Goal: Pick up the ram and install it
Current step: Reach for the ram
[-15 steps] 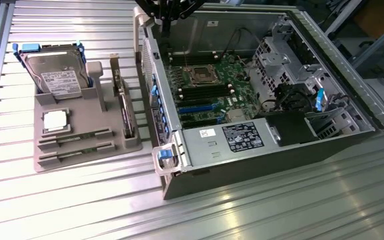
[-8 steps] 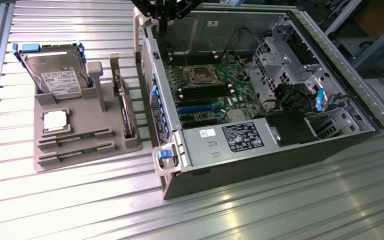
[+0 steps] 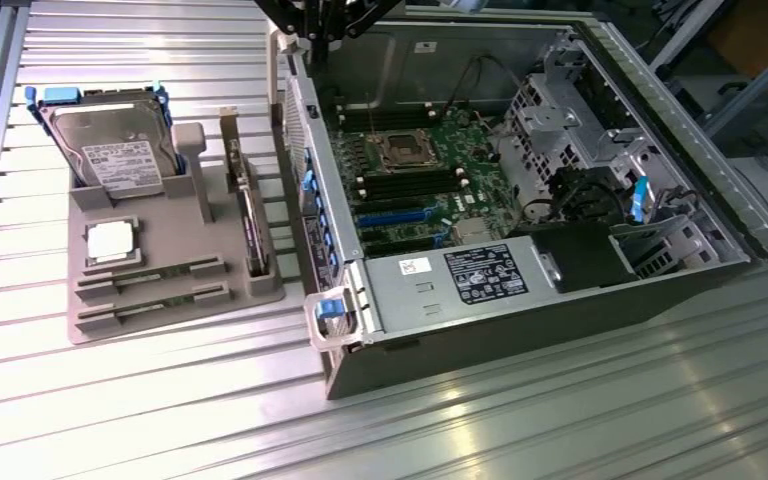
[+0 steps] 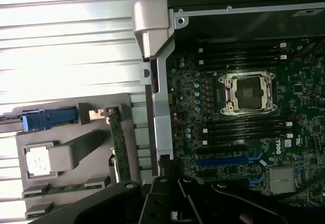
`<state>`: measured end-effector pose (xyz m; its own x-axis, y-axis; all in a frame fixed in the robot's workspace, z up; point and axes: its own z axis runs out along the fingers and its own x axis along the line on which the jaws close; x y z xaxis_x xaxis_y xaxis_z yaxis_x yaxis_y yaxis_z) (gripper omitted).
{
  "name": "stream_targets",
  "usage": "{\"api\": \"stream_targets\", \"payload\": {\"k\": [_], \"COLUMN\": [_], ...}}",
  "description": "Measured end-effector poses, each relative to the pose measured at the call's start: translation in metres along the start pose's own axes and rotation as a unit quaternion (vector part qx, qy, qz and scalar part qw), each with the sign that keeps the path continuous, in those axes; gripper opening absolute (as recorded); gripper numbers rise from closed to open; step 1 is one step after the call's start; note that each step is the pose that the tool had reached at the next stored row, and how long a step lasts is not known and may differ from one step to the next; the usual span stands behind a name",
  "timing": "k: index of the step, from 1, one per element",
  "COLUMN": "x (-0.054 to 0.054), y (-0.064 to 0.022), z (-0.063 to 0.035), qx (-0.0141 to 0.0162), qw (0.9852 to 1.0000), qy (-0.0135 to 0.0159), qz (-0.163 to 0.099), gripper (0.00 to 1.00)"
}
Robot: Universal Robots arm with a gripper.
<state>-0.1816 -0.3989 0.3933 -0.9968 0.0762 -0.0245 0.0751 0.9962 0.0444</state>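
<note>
Two ram sticks [image 3: 151, 272] [image 3: 151, 305] lie flat in the front slots of a grey holder tray [image 3: 91, 330] at the exterior view's left; the wrist view has them too [image 4: 66, 187] [image 4: 38, 212]. The gripper [image 3: 324, 20] hangs high over the back wall of the open computer case [image 3: 518, 330], well away from the sticks. Its black body [image 4: 170, 203] sits above the case's side rail, shut, with nothing seen in it. Empty dark memory slots [image 3: 398, 185] [image 4: 244, 130] run beside the open processor socket [image 3: 398, 150] [image 4: 248, 93].
The tray also holds a hard drive [image 3: 117, 150], a square silver processor chip [image 3: 111, 243] [image 4: 38, 160] and an upright expansion card [image 3: 251, 215] [image 4: 118, 137]. The case contains a power supply [image 3: 464, 275], drive cage [image 3: 558, 120] and cables. The slatted metal table [image 3: 157, 420] stretches out in front.
</note>
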Motion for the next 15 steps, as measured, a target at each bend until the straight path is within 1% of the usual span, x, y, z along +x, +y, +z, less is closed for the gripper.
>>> {"api": "stream_targets", "payload": {"k": [15], "x": [0.0082], "y": [-0.0006], "z": [-0.0003], "qx": [0.0000], "qw": [1.0000], "qy": [0.0000], "qz": [0.000], "gripper": [0.11]}}
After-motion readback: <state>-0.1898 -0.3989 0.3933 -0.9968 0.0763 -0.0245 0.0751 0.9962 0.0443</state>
